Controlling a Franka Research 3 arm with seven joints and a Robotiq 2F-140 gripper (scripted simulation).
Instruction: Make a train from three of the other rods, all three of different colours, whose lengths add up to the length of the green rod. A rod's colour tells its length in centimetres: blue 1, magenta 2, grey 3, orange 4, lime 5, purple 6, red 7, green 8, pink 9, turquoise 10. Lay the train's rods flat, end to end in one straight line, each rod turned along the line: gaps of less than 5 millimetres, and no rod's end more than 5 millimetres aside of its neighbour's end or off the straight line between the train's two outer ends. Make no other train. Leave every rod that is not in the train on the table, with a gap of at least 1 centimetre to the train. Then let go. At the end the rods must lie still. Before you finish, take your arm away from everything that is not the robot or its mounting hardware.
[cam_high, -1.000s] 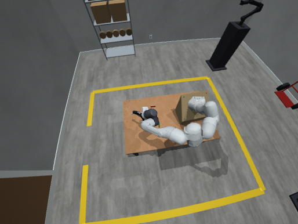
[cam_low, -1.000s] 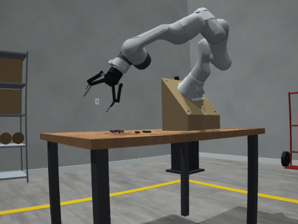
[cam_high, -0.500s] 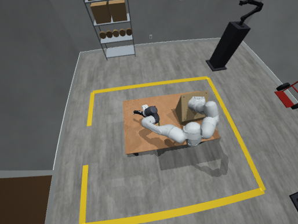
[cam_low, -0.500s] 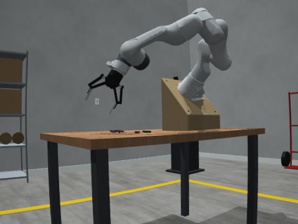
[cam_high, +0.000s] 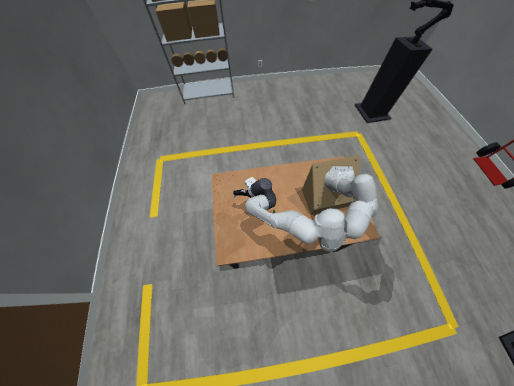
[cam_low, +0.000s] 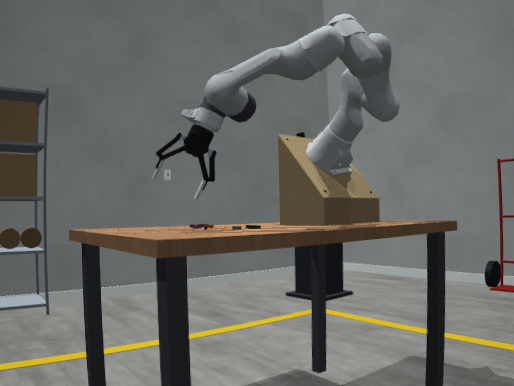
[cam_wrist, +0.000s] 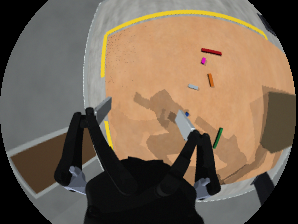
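the end effector (cam_low: 181, 174) hangs in the air well above the table (cam_low: 150, 241), its fingers spread wide with nothing between them, tilted down toward the wood. from the wrist view the rods lie scattered beyond it: the green rod (cam_wrist: 217, 137) nearest, just past the right fingertip, then a small grey rod (cam_wrist: 193, 87), an orange rod (cam_wrist: 210, 80), a tiny magenta rod (cam_wrist: 204, 60) and a red rod (cam_wrist: 212, 50) farthest off, all apart from one another. the white arm (cam_low: 280, 55) arches back to its wooden wedge mount (cam_low: 300, 190) at the table's far end.
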